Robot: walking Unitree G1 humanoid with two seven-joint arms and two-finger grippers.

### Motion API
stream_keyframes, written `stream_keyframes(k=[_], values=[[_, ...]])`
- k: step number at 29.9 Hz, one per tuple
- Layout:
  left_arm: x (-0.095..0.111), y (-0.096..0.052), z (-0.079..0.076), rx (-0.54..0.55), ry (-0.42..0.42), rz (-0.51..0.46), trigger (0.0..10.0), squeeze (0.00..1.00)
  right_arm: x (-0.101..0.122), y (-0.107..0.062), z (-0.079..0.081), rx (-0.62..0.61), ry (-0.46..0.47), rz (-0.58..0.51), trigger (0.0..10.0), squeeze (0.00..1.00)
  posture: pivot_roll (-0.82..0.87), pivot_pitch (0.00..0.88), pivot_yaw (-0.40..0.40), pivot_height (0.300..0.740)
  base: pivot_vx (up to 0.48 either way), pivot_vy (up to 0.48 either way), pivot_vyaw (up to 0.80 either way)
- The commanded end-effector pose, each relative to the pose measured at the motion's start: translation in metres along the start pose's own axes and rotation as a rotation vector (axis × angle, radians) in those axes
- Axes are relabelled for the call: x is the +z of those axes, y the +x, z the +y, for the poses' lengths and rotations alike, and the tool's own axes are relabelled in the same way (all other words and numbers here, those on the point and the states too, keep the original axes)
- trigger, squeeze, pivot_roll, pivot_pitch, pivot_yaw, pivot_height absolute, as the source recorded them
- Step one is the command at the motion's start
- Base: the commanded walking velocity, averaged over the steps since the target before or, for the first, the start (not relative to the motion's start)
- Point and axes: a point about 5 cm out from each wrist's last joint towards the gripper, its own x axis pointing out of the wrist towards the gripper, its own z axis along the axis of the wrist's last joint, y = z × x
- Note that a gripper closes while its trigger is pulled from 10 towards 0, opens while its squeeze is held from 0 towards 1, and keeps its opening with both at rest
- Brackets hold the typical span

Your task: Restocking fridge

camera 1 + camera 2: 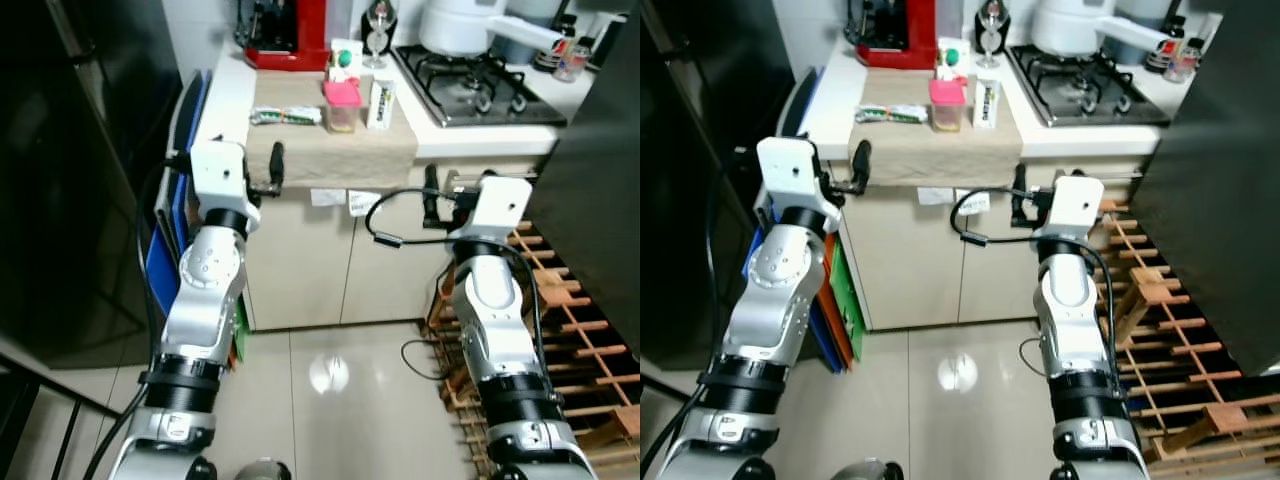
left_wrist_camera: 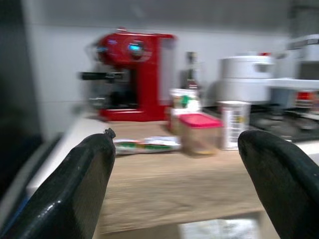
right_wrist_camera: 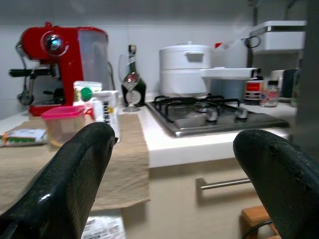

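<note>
Left eye view: dark fridge at robot's left, table ahead w/ pink-lid tub, carton, packet on a cloth. Left claw and right claw, both spread, empty. Risk: cloth could drag and topple carton; cable may snag.

Red coffee machine, pink-lidded tub, beige cloth, white pot, perhaps green-printed packet
</note>
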Motion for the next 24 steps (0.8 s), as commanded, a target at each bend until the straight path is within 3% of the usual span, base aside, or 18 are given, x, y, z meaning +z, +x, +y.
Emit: stream_keyframes(k=[1,2,7,8,13,18,22,24], values=[[0.000,0.003,0.000,-0.005,-0.022,0.013,10.0,0.00,0.007,0.003,0.000,0.013,0.009,-0.025,10.0,0.18,-0.08,0.000,0.034,0.740,0.000,0.000,0.00],[0.001,0.005,0.003,0.036,-0.040,0.016,10.0,0.00,0.012,0.008,0.003,0.054,-0.032,-0.042,10.0,0.16,-0.08,0.001,0.035,0.740,0.480,0.000,0.00],[0.006,0.009,0.002,0.027,-0.007,-0.007,10.0,0.00,0.028,0.023,0.001,0.050,-0.021,-0.075,10.0,0.15,-0.09,0.012,0.034,0.740,0.471,0.000,0.00],[0.010,0.011,0.002,0.028,-0.005,-0.023,10.0,0.00,0.034,0.028,0.000,0.040,-0.018,-0.088,10.0,0.10,-0.09,0.009,0.034,0.740,0.469,0.000,0.00],[0.014,0.016,0.003,0.045,-0.005,-0.045,10.0,0.00,0.034,0.029,0.000,0.036,0.004,-0.074,10.0,0.09,-0.09,0.010,0.034,0.740,0.469,0.000,0.00],[0.014,0.013,0.001,0.056,-0.016,-0.048,10.0,0.00,0.037,0.026,0.019,0.147,-0.004,-0.080,10.0,0.09,-0.10,0.012,0.025,0.740,0.461,0.000,0.00],[0.013,0.013,0.000,0.057,-0.017,-0.046,10.0,0.00,0.034,0.025,0.021,0.160,0.002,-0.074,10.0,0.09,-0.09,0.009,0.020,0.740,0.458,0.000,0.00],[0.016,0.014,0.000,0.050,-0.003,-0.061,10.0,0.00,0.032,0.024,0.022,0.162,-0.003,-0.069,10.0,0.16,-0.09,0.010,0.023,0.740,0.458,0.000,0.37]])
